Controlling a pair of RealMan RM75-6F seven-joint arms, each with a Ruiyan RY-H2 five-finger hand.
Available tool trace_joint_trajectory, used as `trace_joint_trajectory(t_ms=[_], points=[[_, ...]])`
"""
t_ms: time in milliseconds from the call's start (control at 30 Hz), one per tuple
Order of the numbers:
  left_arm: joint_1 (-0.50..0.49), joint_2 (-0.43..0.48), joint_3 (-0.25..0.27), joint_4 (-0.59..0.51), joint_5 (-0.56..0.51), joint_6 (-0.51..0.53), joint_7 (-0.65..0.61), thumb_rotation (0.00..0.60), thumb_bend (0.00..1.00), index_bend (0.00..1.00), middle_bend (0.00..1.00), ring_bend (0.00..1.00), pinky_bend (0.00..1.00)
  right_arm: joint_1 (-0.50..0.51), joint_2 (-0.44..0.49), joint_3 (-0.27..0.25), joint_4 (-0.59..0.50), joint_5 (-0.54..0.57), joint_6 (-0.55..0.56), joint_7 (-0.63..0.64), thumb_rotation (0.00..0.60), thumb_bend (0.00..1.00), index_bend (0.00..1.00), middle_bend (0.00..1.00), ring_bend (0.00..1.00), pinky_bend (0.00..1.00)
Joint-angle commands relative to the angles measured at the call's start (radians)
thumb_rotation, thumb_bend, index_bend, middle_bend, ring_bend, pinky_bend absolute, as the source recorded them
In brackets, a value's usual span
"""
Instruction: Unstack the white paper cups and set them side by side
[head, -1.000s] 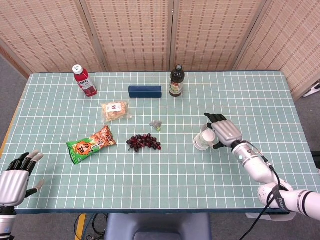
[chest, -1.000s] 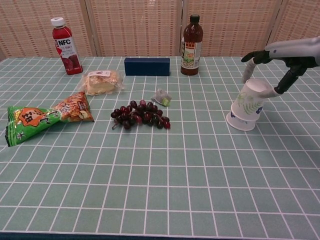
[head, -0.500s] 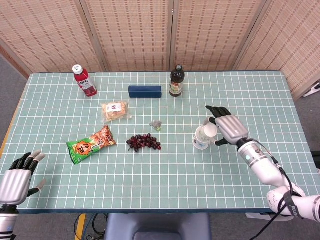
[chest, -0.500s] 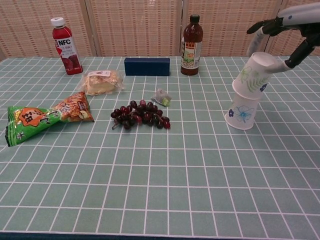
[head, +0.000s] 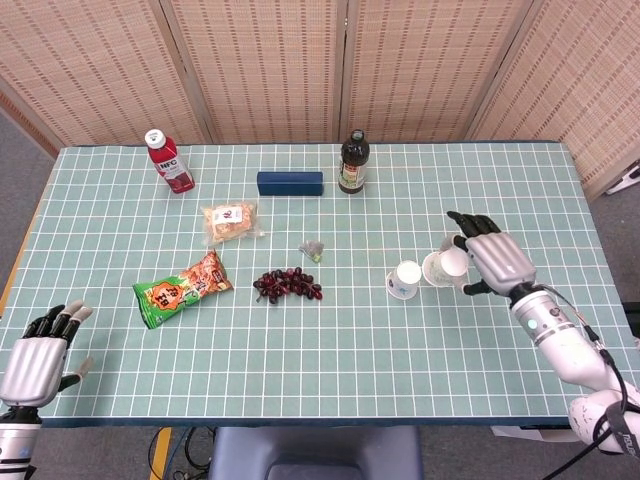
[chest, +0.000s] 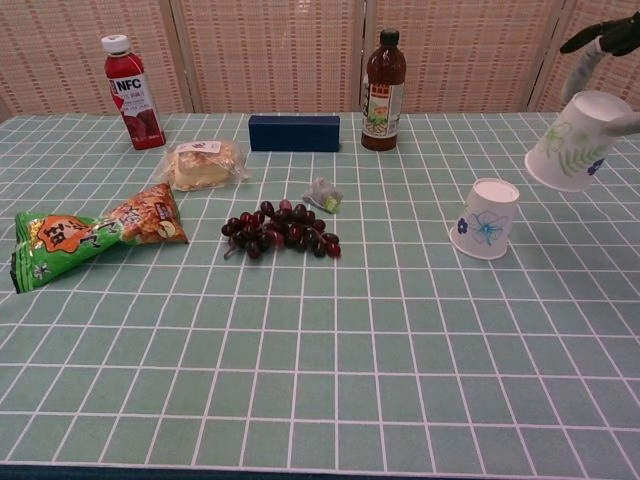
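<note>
Right hand (head: 490, 262) grips one white paper cup with green leaf print (chest: 578, 142), held tilted and clear of the table, mouth toward lower left in the chest view. Fingers (chest: 612, 38) wrap the cup's base end; in the chest view most of the hand is cut off by the frame edge.

Second white paper cup with blue flower print (chest: 487, 218) sits mouth-down on the green gridded tablecloth (head: 330, 330), flat on its rim, at about 9 o'clock from the held cup in the head view. The two cups are near each other but apart.

Left hand (head: 36, 355) hangs at the near left table corner, fingers apart, holding nothing.

Other items: bunch of dark red grapes (head: 287, 284) at 9 o'clock from the standing cup; small crumpled wrapper (head: 313, 248) at 1 o'clock from the grapes. Green-and-orange snack bag (head: 182, 288) well to the left. Wrapped bread packet (head: 231, 221) at 1 o'clock from the snack bag. Far row: red NFC juice bottle (head: 169, 160), dark blue box (head: 290, 183), dark sauce bottle (head: 353, 162) just beside the box.
</note>
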Motion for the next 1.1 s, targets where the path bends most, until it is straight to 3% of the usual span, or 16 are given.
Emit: trace_joint_trajectory(t_ms=[33, 400, 733, 1100], points=[[-0.002, -0.003, -0.001, 0.002, -0.004, -0.004, 0.006, 0.600, 0.26, 0.23, 0.17, 0.14, 0.22, -0.017, -0.004, -0.020, 0.041, -0.003, -0.022, 0.022, 0.600, 0.36, 0.41, 0.03, 0.00, 0.00], [-0.001, -0.002, -0.003, -0.001, -0.009, 0.002, 0.004, 0.600, 0.26, 0.23, 0.17, 0.14, 0.22, -0.016, -0.115, -0.031, 0.216, -0.040, -0.111, 0.120, 0.600, 0.36, 0.41, 0.03, 0.00, 0.00], [0.008, 0.009, 0.001, -0.011, 0.006, 0.026, -0.010, 0.600, 0.26, 0.23, 0.17, 0.14, 0.22, 0.019, -0.237, -0.026, 0.351, -0.052, -0.163, 0.133, 0.600, 0.36, 0.41, 0.03, 0.00, 0.00], [0.013, 0.012, 0.003, -0.015, 0.013, 0.035, -0.010, 0.600, 0.26, 0.23, 0.17, 0.14, 0.22, 0.033, -0.296, -0.024, 0.423, -0.059, -0.186, 0.146, 0.600, 0.36, 0.41, 0.03, 0.00, 0.00]])
